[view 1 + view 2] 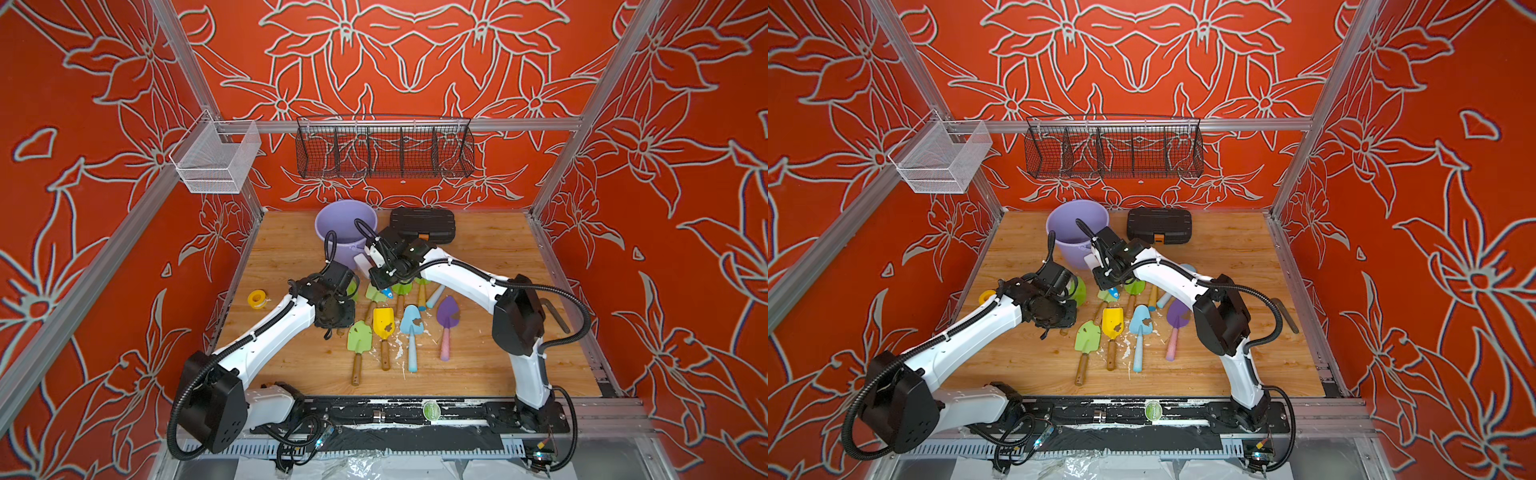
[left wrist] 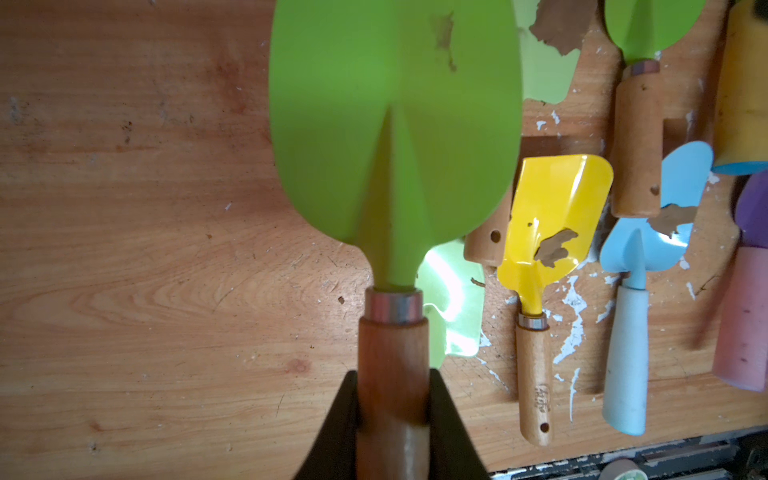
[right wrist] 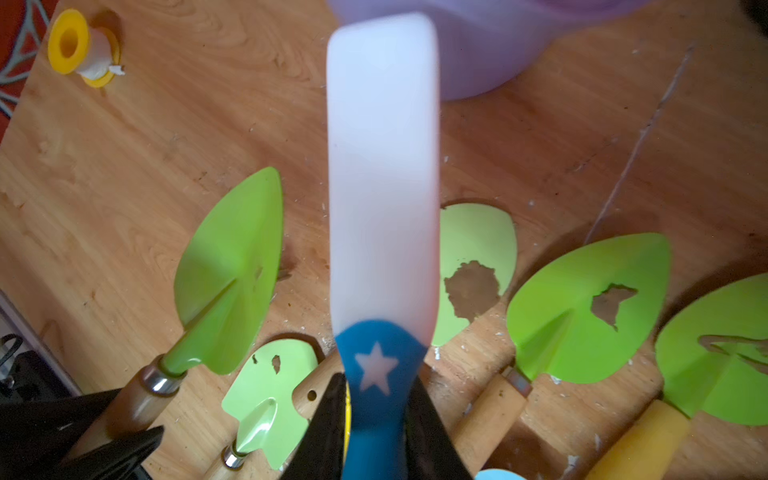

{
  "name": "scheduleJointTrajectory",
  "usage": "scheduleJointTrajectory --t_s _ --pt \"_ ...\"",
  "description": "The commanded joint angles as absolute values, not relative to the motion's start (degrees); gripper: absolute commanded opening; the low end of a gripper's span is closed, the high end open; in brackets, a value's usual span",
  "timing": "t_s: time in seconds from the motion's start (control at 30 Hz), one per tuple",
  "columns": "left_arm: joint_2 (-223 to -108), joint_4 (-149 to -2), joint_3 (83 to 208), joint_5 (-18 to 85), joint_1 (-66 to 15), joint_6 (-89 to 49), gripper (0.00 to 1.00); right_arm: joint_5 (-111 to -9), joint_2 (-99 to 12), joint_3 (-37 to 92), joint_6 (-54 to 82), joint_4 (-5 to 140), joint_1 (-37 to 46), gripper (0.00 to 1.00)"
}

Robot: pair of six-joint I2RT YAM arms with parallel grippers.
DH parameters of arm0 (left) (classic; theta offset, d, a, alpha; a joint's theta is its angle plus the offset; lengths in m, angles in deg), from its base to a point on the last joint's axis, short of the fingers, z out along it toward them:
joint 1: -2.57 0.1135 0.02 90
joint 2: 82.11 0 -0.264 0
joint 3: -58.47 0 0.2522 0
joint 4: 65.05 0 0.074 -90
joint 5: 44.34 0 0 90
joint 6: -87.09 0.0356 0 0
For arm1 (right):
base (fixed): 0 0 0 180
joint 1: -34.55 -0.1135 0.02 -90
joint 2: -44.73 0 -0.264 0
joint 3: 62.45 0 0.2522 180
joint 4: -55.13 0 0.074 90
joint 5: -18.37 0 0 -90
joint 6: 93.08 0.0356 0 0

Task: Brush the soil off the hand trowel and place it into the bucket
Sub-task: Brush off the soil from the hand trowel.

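While left fingers point(image 2: 328, 432) clamp green trowel point(image 2: 395, 124), bare tabletop point(image 2: 145, 249) alongside, bucket point(image 1: 343, 218) beyond.

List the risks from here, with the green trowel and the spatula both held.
1. A soil smear sits on the green trowel; binning it in the bucket now would carry dirt along.
2. The left claw pinches only the wooden handle; a push from the spatula might twist the blade.
3. The right claw hangs near the bucket, so the arms may clash.

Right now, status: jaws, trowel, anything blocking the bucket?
Left jaws shut on green trowel, wooden handle. Right jaws shut on white scraper. Small soil smear on blade. Scraper hangs between trowel and bucket.
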State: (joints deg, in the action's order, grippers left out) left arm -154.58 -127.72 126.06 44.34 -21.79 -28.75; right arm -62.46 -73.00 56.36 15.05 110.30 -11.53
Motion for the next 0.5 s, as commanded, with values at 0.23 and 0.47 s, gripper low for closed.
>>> scheduleJointTrajectory --t_s 0.23,0.47 --pt "-149.5 -121.5 121.6 34.0 -14.8 -30.0 0.00 -54.6 -64.8 46.8 19.4 102.0 -10.7 0.00" --pt "-141.2 -107.3 113.4 -1.7 0.8 -33.0 0.00 -45.5 -53.8 30.7 29.2 85.8 -9.9 0.00"
